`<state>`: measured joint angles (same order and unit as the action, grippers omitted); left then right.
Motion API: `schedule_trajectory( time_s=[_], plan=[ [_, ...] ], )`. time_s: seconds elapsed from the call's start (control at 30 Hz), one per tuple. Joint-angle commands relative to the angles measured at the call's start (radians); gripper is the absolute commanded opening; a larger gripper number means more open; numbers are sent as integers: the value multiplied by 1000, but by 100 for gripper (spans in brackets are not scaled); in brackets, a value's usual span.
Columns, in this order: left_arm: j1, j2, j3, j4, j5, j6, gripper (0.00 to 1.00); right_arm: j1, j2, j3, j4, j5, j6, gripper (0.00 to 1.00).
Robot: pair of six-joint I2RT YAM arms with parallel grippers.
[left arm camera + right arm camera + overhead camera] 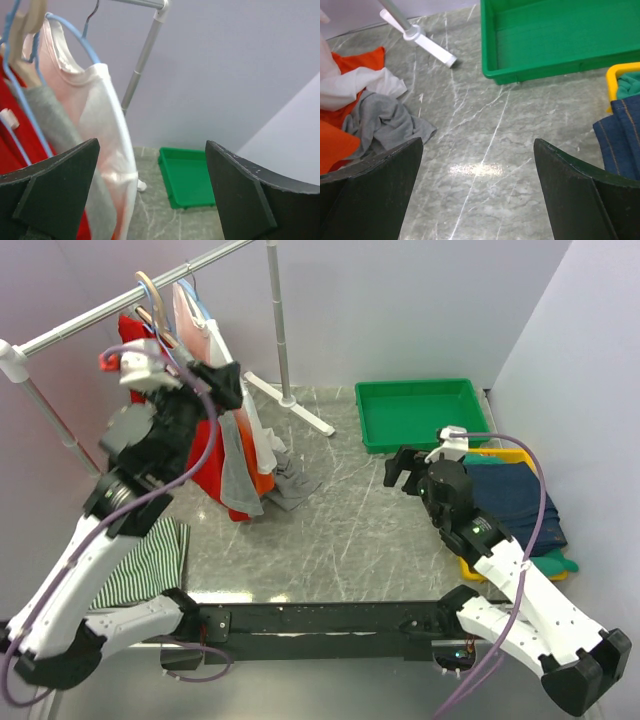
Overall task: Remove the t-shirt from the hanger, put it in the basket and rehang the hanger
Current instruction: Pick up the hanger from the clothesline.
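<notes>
Fingers: left gripper (pixel 228 385) spread wide and empty, raised by the hanging clothes; right gripper (pixel 401 468) also wide and empty, low over the table (pixel 350 530).
T-shirt (pixel 107 115): pale pink, on a blue hanger (pixel 75 36), just beside the left gripper.
Rail (pixel 95 312): also carries red (pixel 207 468) and grey (pixel 238 475) garments.
Tray (pixel 420 412): green, at the far right of the table.

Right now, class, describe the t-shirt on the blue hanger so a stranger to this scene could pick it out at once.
Find the metal rail across the back left corner, hung with clothes. The t-shirt hangs last in the row, nearest the upright post, on a blue hanger. It is pale pink; its neighbours are grey and red.
</notes>
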<state>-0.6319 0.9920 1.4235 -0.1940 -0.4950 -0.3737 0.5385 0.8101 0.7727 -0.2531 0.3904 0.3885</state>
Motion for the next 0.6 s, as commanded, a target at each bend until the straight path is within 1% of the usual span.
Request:
schedule_trajectory(
  time_s=[0.0, 0.03, 0.07, 0.13, 0.17, 0.2, 0.3, 0.4, 0.57],
  plan=[
    [-2, 114, 100, 100, -50, 74, 89, -5, -3, 30, 47, -24, 6, 100],
    [0, 138, 139, 105, -57, 82, 84, -6, -8, 20, 52, -25, 9, 100],
    [-2, 190, 158, 111, -95, 87, 77, -5, -11, 20, 58, -30, 16, 100],
    [1, 240, 205, 117, -143, 104, 73, -6, -19, 13, 75, -48, 26, 100],
    [6, 287, 218, 119, -193, 108, 73, -6, -22, 10, 80, -53, 27, 100],
    [8, 307, 225, 129, -212, 107, 74, -5, -25, 11, 84, -56, 29, 100],
    [34, 367, 233, 156, -232, 92, 77, -6, -28, 16, 71, -53, 29, 100],
    [64, 424, 267, 122, -250, 56, 78, -5, -37, 20, 61, -41, 26, 100],
    [89, 474, 281, 110, -295, 33, 76, -6, -55, 13, 61, -28, 21, 100]
  ],
)
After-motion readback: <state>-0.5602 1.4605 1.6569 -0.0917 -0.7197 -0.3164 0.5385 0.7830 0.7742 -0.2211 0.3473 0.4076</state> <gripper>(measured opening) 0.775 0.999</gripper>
